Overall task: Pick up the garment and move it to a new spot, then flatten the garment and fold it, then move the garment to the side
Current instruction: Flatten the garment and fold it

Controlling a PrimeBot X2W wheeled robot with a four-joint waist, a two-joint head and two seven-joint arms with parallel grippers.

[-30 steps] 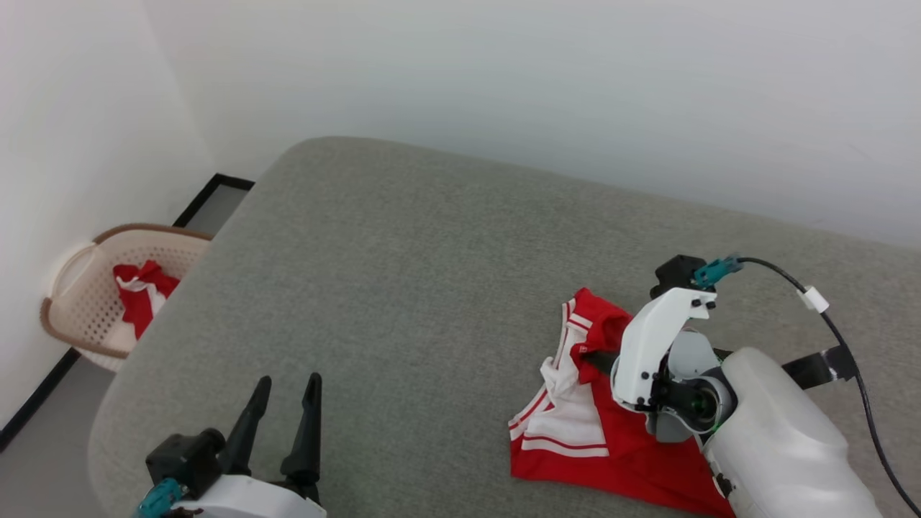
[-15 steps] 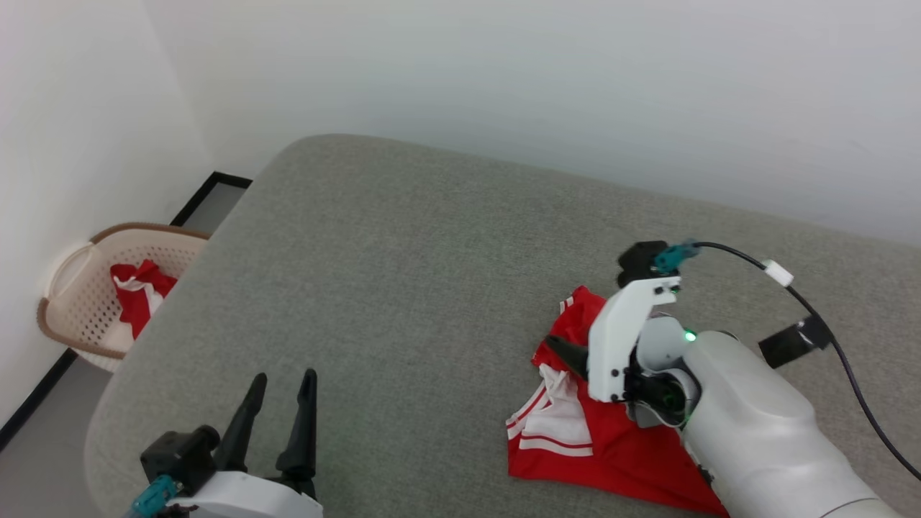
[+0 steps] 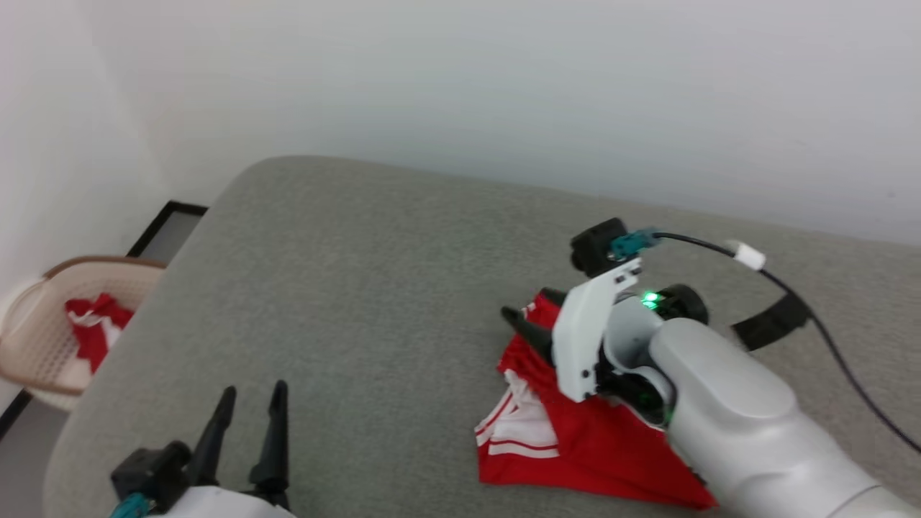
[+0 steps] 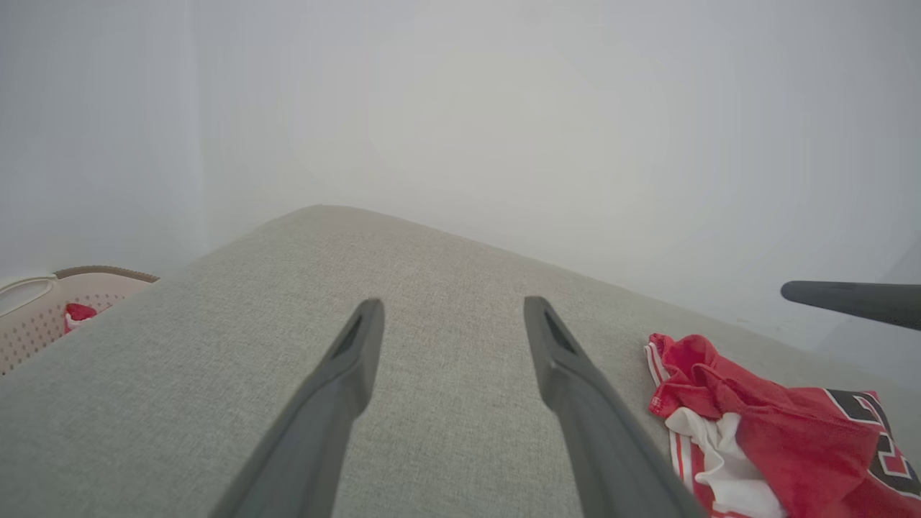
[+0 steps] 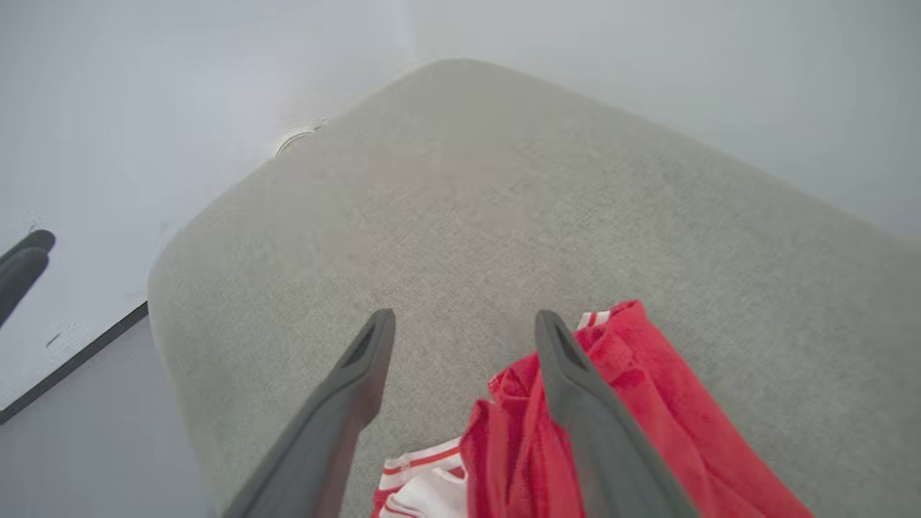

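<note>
Red jersey garment (image 3: 583, 453) is seen crumpled on grey cushion (image 3: 360, 288), toward its right. Right gripper (image 5: 466, 320) is spread wide just over it, nothing gripped; left gripper (image 4: 453, 306) likewise spread, empty, well apart.

- This looks like a bare, home-like room set up for laundry. Whether it is a real home or a test room cannot be told.
- A broad grey fabric pad (image 3: 345, 288) with rounded corners resembles a bed or a sofa seat.
- Plain white walls (image 3: 504, 86) meet in a corner, with a black skirting (image 5: 72, 360) along a grey floor (image 5: 86, 446).
- A beige perforated laundry basket (image 3: 32, 345) stands in that corner beside the pad, with a red-and-white cloth (image 3: 90, 338) in it.
- A red-and-white garment (image 3: 575, 446) lies crumpled on the pad.
</note>
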